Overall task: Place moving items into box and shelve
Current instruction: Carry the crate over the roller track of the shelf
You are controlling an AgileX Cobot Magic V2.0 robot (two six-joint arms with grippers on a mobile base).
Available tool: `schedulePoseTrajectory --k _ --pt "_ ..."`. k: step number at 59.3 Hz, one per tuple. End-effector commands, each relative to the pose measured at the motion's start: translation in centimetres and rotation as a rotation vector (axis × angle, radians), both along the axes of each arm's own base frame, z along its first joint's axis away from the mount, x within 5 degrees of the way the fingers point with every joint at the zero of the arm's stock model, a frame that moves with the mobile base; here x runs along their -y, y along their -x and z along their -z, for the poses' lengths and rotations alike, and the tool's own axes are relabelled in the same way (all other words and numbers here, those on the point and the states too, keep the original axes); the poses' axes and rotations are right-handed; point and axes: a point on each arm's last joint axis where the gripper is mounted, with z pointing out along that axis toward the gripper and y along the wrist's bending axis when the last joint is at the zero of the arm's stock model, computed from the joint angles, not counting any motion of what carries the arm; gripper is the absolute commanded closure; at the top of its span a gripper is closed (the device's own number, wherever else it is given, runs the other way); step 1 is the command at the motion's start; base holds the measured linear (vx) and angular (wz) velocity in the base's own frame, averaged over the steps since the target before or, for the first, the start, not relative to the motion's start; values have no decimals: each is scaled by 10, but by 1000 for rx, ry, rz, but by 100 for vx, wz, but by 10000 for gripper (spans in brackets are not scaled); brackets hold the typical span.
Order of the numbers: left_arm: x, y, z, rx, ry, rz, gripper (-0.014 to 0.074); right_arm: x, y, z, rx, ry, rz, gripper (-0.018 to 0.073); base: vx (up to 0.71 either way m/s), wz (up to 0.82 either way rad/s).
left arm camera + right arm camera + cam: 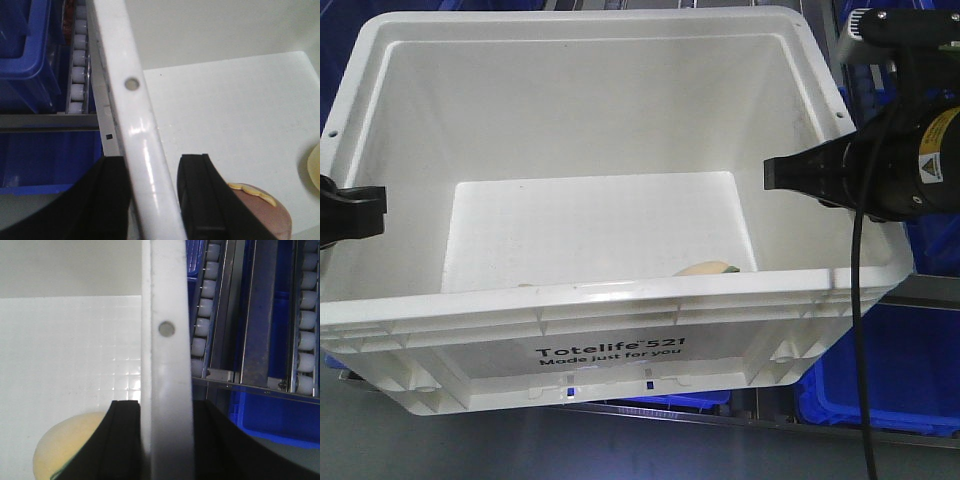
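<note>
Box (610, 330) is held up among blue bins (880, 380) and roller rails (207, 315), printed long side toward the front camera. Both lumps already inside, on the floor against the near wall: yellow lump (70, 445) toward the right-hand end, pink lump (265, 210) toward the left-hand end. From the front only a pale sliver of the yellow one shows above the near rim; the pink one is hidden there.

Left gripper (150, 200) straddles the left rim, one finger outside, one inside, jaws closed in against the rim wall. Right gripper (165, 440) does likewise on the right rim, fingers pressed on either side of it. Both look clamped on the rim, about mid-length of each short side.

Judgement: loading is done; the step in hand is the two-armed hold ahead of shelving. Next move calls for keeping the lifted box level in both arms so the lumps do not roll, and carrying it onto the rails without catching the neighbouring bins
</note>
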Motion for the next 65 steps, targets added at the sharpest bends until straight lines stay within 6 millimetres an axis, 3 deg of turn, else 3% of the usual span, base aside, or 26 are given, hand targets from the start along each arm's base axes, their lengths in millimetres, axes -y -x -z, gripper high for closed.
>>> schedulePoseTrajectory --k 1,65 --pt "6 0 -35 248 96 62 582 0 -3 -27 179 -27 -55 461 17 -6" --pt "6 0 -35 248 96 62 582 0 -3 -27 179 -27 -55 461 17 -14"
